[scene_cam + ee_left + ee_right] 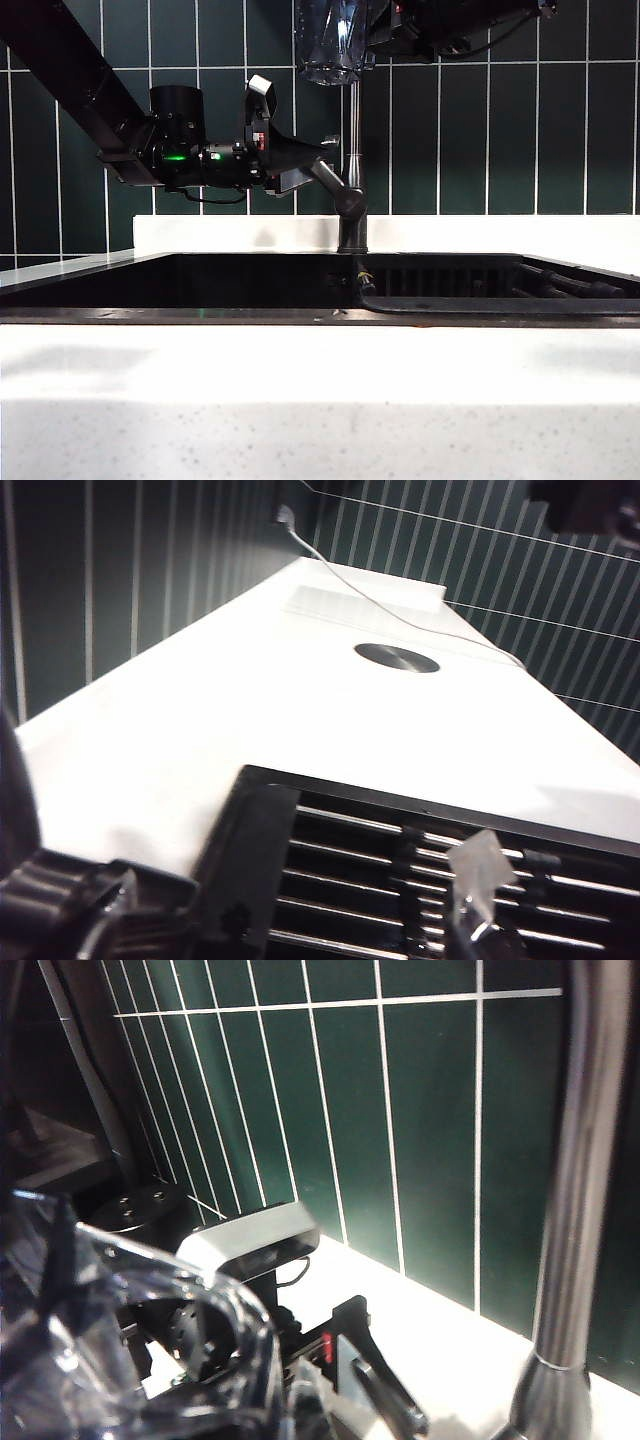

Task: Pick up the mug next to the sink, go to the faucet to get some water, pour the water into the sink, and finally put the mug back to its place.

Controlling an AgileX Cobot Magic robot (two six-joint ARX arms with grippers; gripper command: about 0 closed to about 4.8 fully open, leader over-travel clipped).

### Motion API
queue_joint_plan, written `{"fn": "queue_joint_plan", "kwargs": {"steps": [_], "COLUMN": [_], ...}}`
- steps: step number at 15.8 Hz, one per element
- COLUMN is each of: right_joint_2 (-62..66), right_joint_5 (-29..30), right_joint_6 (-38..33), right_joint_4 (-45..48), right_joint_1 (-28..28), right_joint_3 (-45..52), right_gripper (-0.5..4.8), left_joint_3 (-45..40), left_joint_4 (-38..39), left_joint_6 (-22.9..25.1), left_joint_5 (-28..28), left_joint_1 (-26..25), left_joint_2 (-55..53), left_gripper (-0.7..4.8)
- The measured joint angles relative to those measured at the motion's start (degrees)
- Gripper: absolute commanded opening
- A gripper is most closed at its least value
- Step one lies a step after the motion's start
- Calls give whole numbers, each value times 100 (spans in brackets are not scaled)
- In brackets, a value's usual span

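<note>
Dark green tiled wall (560, 140) — perhaps glossy — white counter (300, 400).

Mug (335, 40): clear faceted glass, glossy. Faucet (352, 150): smooth brushed grey metal pipe, darker matt base. Sink (180, 283): black, matt, ribbed rack on right. Counter (300, 400): white speckled stone look, smooth, slight sheen. Wall tiles (560, 140): dark green, glossy, white grout.
</note>
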State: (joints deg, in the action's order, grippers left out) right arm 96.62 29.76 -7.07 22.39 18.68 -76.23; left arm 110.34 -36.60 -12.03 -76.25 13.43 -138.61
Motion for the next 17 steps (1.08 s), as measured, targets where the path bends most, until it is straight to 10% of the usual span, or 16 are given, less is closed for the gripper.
{"fn": "queue_joint_plan", "kwargs": {"steps": [17], "right_joint_2": [2], "right_joint_5": [-15], "right_joint_6": [120], "right_joint_4": [-90], "right_joint_1": [0], "right_joint_3": [-2], "right_gripper": [-7], "left_joint_3": [0], "left_joint_4": [-39], "left_joint_6": [221], "left_joint_5": [573], "left_joint_1": [2], "left_joint_2": [0], "left_gripper": [393]}}
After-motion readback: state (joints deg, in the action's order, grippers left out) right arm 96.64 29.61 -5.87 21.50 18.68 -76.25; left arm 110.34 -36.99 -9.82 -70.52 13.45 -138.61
